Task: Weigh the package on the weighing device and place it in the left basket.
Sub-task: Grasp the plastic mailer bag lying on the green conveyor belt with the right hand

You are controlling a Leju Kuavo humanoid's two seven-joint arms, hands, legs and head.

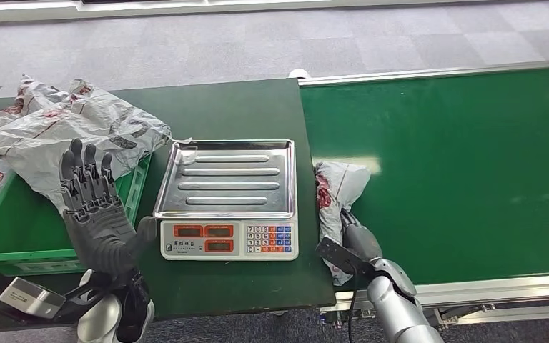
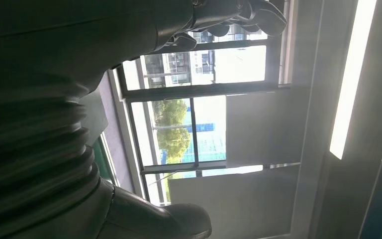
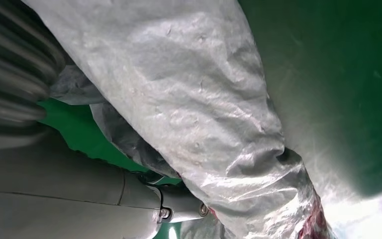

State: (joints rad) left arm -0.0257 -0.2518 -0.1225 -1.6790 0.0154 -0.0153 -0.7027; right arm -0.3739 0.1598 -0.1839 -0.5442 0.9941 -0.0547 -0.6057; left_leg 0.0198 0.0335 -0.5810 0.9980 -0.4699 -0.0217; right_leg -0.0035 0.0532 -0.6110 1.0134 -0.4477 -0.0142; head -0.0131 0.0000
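Observation:
A grey plastic-wrapped package (image 1: 339, 189) with red print lies on the left end of the green conveyor belt (image 1: 457, 164), right beside the scale (image 1: 229, 239). My right hand (image 1: 354, 246) grips its near end, and the fingers are hidden under the wrap. In the right wrist view the crumpled package (image 3: 204, 109) lies across the hand, with the thumb (image 3: 144, 204) against it. The scale's steel tray (image 1: 225, 175) is bare. My left hand (image 1: 96, 207) is raised with fingers spread and holds nothing, in front of the green basket (image 1: 14, 229). Its fingers (image 2: 238, 15) point up toward windows.
Several grey packages (image 1: 64, 128) are piled in and over the left basket. The scale stands on a dark green table (image 1: 221, 107). A small grey camera is mounted on my left wrist. Grey carpet lies beyond.

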